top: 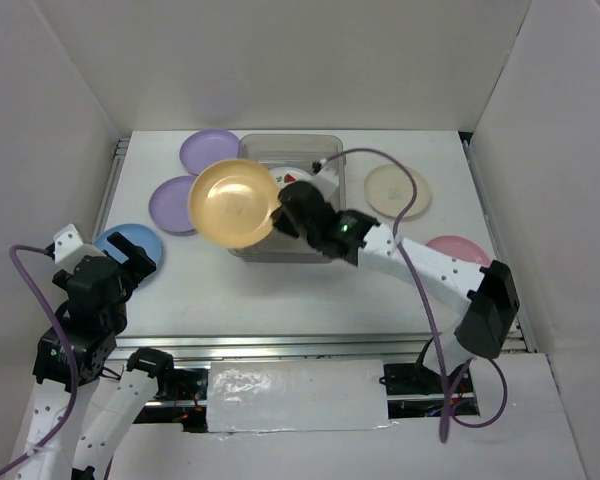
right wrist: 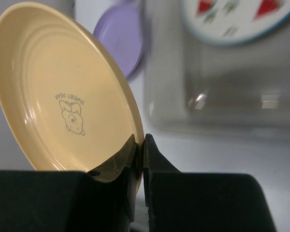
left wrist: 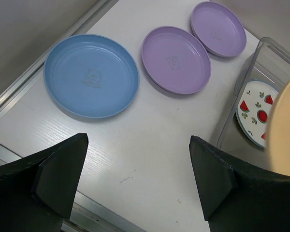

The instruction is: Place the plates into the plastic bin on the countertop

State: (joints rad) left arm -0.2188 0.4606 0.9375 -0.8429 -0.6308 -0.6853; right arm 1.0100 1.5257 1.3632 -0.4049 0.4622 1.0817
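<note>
The countertop (top: 280, 300) is lit brightly and evenly from above in the top view. Only soft, faint shadows are cast beneath the yellow-orange plate (top: 234, 203) and along the near side of the plastic bin (top: 315, 150). A mild sheen is seen on that plate.

In the left wrist view the plates are rendered sharply. The fingers (left wrist: 58, 188) of the left gripper (left wrist: 137, 179) are reduced to near-black, featureless shapes.

In the right wrist view the yellow-orange plate is in focus. Behind it the bin, a lavender plate (right wrist: 122, 36) and the fruit-print plate (right wrist: 241, 21) are blurred, and two small glare spots are shown on the bin wall.
</note>
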